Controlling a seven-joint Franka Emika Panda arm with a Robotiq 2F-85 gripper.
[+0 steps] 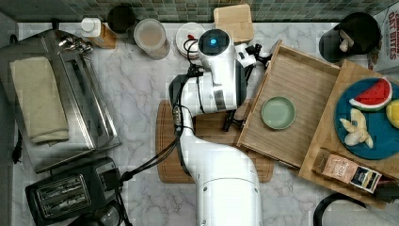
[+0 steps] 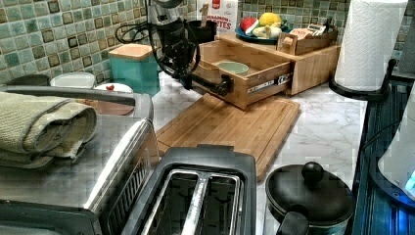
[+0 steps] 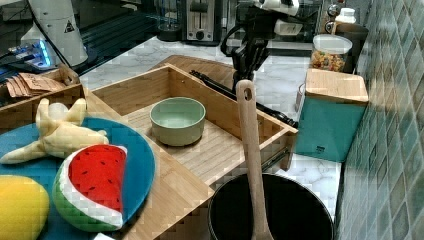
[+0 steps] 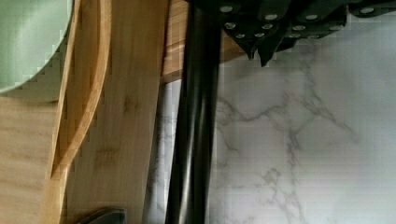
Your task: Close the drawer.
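Note:
The drawer (image 1: 306,80) stands pulled out of its wooden cabinet (image 1: 324,141), with a green bowl (image 1: 278,112) on its slatted bottom. Its front board (image 2: 254,88) carries a long black bar handle (image 2: 210,84). My gripper (image 2: 187,81) hangs beside the handle's middle in the left view. In the wrist view the gripper (image 4: 261,53) is shut with nothing held, right beside the handle (image 4: 194,130) on the side away from the drawer front (image 4: 126,116), over the marble. The right view shows the gripper (image 3: 245,75) pointing down just beyond the handle (image 3: 220,89).
A brown cutting board (image 1: 164,141) lies under the drawer's front. A teal canister (image 2: 134,66) stands by the wall behind the arm. On the cabinet sits a blue plate (image 1: 367,141) with toy fruit. A toaster (image 1: 61,193) and a paper towel roll (image 2: 367,44) stand nearby.

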